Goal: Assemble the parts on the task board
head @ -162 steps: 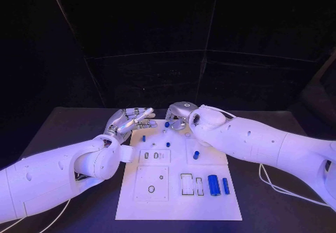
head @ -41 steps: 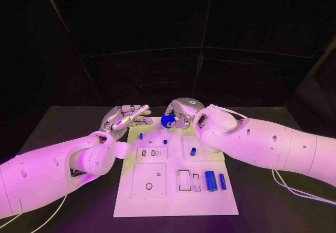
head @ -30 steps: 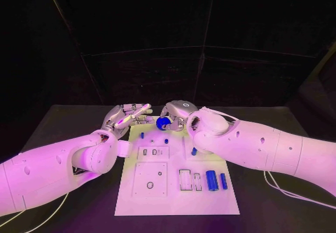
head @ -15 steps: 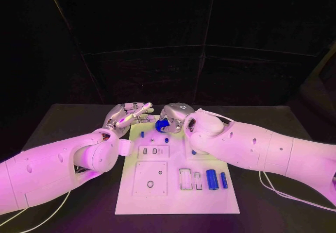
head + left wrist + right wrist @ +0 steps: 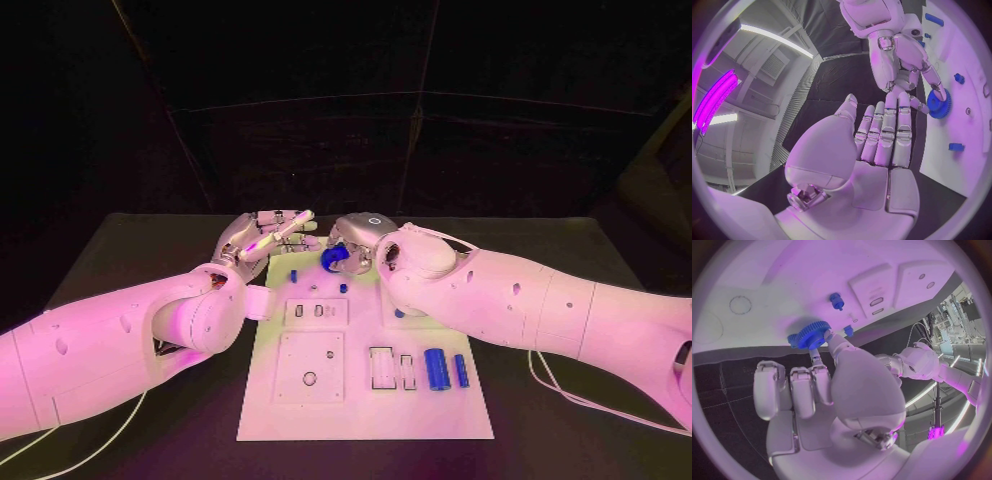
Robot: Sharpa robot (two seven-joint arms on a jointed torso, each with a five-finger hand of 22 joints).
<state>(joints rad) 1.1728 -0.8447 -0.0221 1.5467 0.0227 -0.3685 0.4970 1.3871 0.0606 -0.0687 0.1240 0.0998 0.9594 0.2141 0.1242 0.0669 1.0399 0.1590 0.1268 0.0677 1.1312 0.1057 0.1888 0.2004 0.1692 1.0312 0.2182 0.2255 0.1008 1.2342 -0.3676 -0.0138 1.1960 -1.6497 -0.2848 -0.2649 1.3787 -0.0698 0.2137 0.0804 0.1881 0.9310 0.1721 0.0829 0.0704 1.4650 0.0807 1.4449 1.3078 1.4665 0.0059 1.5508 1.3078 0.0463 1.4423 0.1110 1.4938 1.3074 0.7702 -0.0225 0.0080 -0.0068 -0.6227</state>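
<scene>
The white task board lies in the middle of the black table. My right hand hovers over the board's far end and pinches a blue gear between thumb and fingertip. In the right wrist view the gear hangs edge-on close above the board, near two small blue pegs. My left hand is beside the board's far left corner, fingers stretched out flat and holding nothing. From the left wrist view, those fingers point at the right hand and the gear.
Two blue cylinders lie at the board's right, next to two empty slots. Small blue pegs stand near the far end, and another sits under my right forearm. Cables trail over the table on both sides.
My right hand has carried the blue gear a little higher and leftwards, nearer the board's far end and the left hand. The left hand has hardly moved.
</scene>
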